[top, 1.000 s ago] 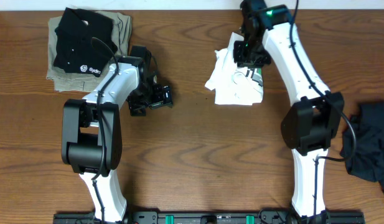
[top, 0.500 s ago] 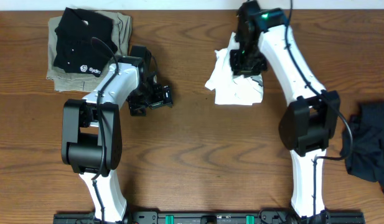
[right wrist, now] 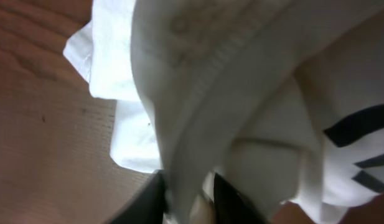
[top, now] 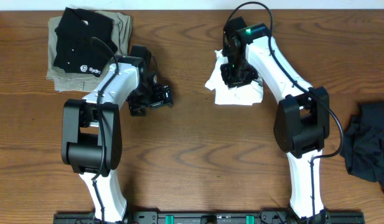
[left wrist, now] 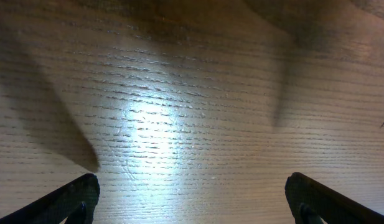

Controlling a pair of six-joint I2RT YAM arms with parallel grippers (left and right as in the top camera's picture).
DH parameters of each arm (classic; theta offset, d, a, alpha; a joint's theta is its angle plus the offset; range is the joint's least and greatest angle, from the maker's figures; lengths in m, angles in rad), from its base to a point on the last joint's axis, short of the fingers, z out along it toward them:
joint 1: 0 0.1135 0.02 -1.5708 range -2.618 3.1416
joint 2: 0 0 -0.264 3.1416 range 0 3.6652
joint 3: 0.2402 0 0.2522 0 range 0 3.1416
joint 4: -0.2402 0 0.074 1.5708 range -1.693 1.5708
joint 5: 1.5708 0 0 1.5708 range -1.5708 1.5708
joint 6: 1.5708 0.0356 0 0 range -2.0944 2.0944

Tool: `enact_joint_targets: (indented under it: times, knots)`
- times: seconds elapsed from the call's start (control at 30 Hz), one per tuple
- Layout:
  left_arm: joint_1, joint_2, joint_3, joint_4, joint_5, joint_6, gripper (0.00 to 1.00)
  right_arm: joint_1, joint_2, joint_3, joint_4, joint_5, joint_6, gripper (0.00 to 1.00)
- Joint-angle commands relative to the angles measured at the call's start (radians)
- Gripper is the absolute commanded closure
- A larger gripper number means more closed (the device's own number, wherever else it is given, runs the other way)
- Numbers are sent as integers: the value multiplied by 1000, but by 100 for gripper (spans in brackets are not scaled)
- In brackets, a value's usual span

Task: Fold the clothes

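Overhead, a crumpled white shirt [top: 240, 93] is being held near the far edge of the table [top: 192, 155] by the right gripper [top: 235, 73], which is keeping a fold of it raised above the table. The left gripper [top: 151, 99] is being kept well apart from it, over bare wood. A black shirt [top: 79, 37] is lying folded on an olive garment [top: 120, 28] at the far left corner, and a dark garment [top: 369, 146] is waiting unfolded at the right edge. A white logo with lettering is being shown on the black shirt, too small to be read with certainty.

In the left wrist view, only wood grain is being seen between the two fingertips [left wrist: 83, 193], which are spread wide with nothing held.

In the right wrist view, a thick bunched fold of the white shirt is being pinched between the closed fingers [right wrist: 232, 196]. Black printed strokes [right wrist: 353, 130] are being shown on the cloth, but no word can be made out.

With several layers gathered in one pinch and no second hold, the shirt is likely to be dragged as a lump rather than spread, or to be pulled loose from the grip.
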Motion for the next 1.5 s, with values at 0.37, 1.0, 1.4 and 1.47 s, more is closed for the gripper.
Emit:
enact_joint_targets:
  times: [0.37,1.0,1.4,1.47]
  knots:
    - [4,-20,-6,-2,6,2,3,151,2,10,-5,-21,9,95]
    - [4,-20,-6,-2,6,2,3,27,-13,225,-180,136,51,35]
    - [4,-20,-6,8,6,2,3,-36,-13,198,-78,53,-29,73]
    - [4,-20,-6,8,6,2,3,-33,-13,188,-55,53,-29,82]
